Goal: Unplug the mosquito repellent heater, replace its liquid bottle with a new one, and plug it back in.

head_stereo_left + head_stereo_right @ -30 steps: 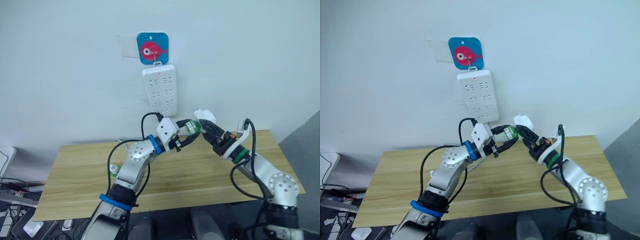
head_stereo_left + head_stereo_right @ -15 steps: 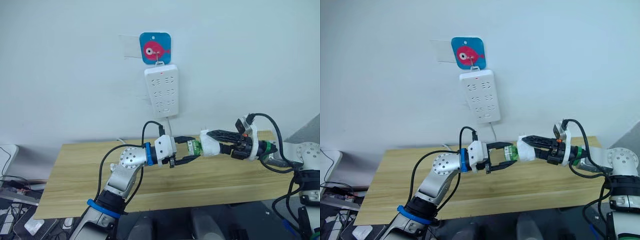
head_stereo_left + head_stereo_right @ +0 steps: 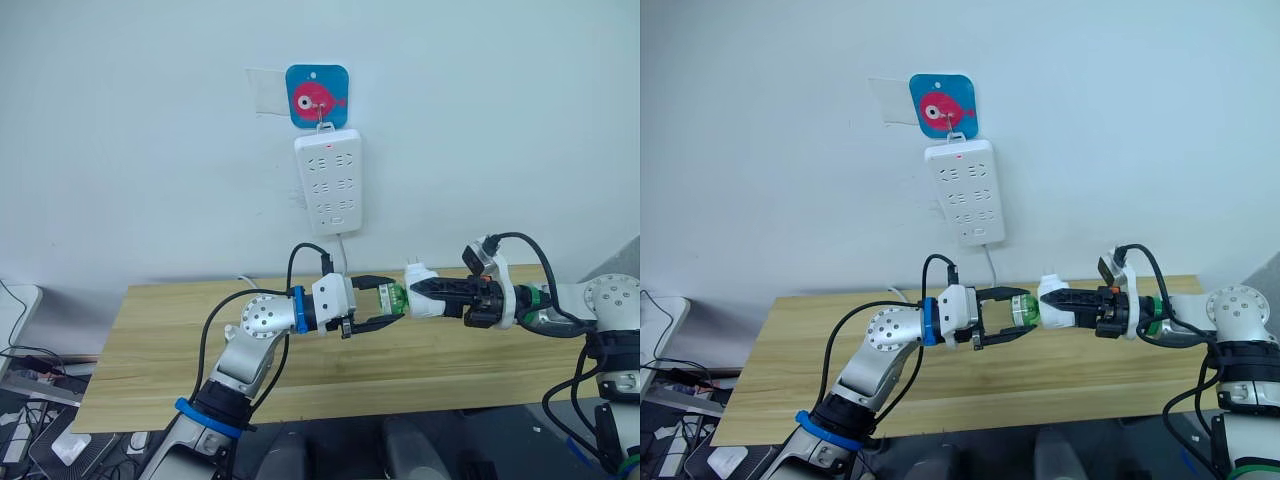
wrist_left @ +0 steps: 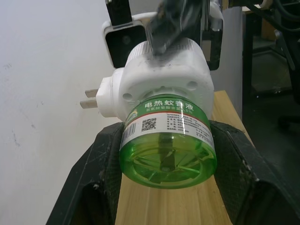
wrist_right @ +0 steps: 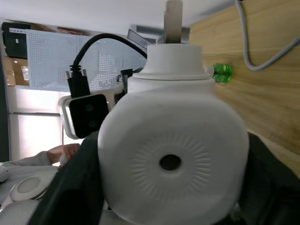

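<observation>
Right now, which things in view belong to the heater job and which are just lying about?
Belonging to the job:
- white heater, held by the right gripper
- green bottle still on the heater, between the left gripper's jaws
- power strip on the wall
- new liquid bottle on the wooden table

Just lying about:
- fish hook plate

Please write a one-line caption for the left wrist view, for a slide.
Left gripper holding the green liquid bottle still attached to the white mosquito repellent heater, prongs exposed.

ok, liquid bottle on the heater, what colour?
Clear green liquid bottle, with a white and green label; the left wrist view shows it best.
</observation>
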{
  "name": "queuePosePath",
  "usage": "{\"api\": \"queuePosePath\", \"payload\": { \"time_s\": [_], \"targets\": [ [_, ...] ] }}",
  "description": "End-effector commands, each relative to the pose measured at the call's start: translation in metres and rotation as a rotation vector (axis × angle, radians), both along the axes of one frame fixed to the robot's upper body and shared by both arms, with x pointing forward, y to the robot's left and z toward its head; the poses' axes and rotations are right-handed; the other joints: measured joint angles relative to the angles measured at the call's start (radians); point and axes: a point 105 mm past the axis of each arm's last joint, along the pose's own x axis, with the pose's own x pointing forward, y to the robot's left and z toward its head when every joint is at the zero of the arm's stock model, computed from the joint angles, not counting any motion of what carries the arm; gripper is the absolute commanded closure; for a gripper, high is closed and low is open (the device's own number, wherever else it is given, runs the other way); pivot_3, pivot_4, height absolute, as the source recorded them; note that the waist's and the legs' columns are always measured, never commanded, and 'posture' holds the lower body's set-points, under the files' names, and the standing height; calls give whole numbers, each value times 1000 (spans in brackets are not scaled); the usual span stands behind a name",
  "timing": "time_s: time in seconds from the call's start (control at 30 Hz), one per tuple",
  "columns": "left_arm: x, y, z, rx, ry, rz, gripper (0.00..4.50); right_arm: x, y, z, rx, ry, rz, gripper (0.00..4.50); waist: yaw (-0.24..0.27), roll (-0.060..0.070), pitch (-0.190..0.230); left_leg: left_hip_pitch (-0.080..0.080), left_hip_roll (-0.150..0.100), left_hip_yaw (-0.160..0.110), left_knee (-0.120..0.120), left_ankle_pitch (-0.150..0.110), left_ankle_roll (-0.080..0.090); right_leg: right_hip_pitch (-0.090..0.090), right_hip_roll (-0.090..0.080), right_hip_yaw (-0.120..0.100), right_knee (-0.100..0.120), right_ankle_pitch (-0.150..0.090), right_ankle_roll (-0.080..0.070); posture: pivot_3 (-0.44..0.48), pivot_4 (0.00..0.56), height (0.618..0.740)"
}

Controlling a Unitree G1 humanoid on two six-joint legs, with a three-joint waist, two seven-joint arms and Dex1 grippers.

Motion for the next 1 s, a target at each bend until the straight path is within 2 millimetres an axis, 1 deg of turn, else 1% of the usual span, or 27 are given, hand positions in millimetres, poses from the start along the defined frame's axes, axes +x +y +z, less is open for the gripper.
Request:
{"api": "queuePosePath", "payload": {
  "time_s": [0.03, 0.17, 0.27, 0.37, 0.43, 0.5, 0.57, 0.63, 0.7, 0.77, 0.83, 0.9, 0.97, 1.0],
  "targets": [
    [-1, 1, 6, -18, -18, 7, 2173, -3, 3, 17, 34, -58, 52, 1522, 0, 0, 0, 0, 0, 0, 0, 0, 0, 0, 0, 0, 0, 0, 0, -61, 138, 740],
    [-2, 1, 6, -17, -15, -2, 2173, -3, 3, 17, 29, -61, 58, 1522, 1, 0, 0, 0, 0, 0, 0, 0, 0, 0, 0, 0, 0, 0, 0, -62, 135, 740],
    [-2, 1, 11, -72, 87, -3, 2173, -3, 3, 17, 16, -73, 63, 1522, 1, 0, 0, 0, 0, 0, 0, 0, 0, 0, 0, 0, 0, 0, 0, -64, 135, 740],
    [-5, 5, 14, -120, 416, -62, 2173, -8, 4, 16, -20, -106, 94, 1522, 0, 0, 0, 0, 0, -1, 0, 0, 0, 0, 0, 0, 0, 0, 0, -64, 135, 740],
    [-4, 10, 14, -137, 673, -94, 2173, -12, 5, 14, -40, -128, 121, 1522, -2, 0, 0, 0, 0, -1, 0, 0, 0, -1, 0, -1, 1, 0, 0, -69, 140, 740],
    [12, 20, 19, -261, 1064, -83, 2173, -14, 5, 12, -59, -148, 136, 1522, -4, 0, 0, -1, 0, -3, 1, 0, 0, 0, 1, -2, 1, 0, 0, -68, 142, 740],
    [19, 28, 32, -379, 1313, -164, 2173, -13, 4, 11, -63, -159, 142, 1522, -5, -1, 1, -2, 0, -4, 6, 0, 0, 0, 1, -4, 2, 0, 1, -71, 143, 740],
    [15, 32, 33, -348, 1393, -203, 2173, -12, 4, 10, -65, -168, 149, 1522, -6, -1, 1, -3, 1, -6, 10, 0, 1, 1, 3, -4, 2, 0, 2, -76, 144, 740],
    [7, 31, 30, -280, 1409, -216, 2173, -11, 5, 10, -65, -176, 153, 1522, -12, -1, 1, -2, 1, -5, 10, 0, 1, 1, 4, -3, 2, 0, 2, -80, 144, 740],
    [4, 29, 30, -263, 1411, -215, 2173, -9, 6, 12, -56, -182, 152, 1522, -11, -1, 1, -2, 2, -4, 10, 0, 0, 1, 4, -2, 3, 1, 1, -80, 144, 740],
    [6, 29, 32, -271, 1401, -212, 1458, -7, 7, 14, -41, -184, 145, 1522, -6, -1, 1, -2, 2, -5, 10, 0, 0, 0, 4, -2, 3, 1, 1, -86, 146, 740],
    [6, 29, 33, -270, 1387, -212, 964, -5, 7, 16, -31, -183, 138, 1522, -5, -1, 1, -2, 2, -5, 10, 0, 0, 0, 4, -2, 2, 1, 0, -88, 148, 740],
    [9, 31, 31, -266, 1360, -169, 320, -4, 6, 16, -34, -186, 134, 1522, -4, -1, 1, -2, 1, -4, 10, 0, 0, 0, 3, -1, 2, 1, 0, -88, 148, 740],
    [14, 35, 31, -287, 1352, -138, 19, -4, 6, 16, -38, -189, 131, 1522, -3, -1, 1, -2, 1, -4, 10, 0, 0, 0, 3, -1, 2, 1, 0, -88, 148, 740]
  ]
}}
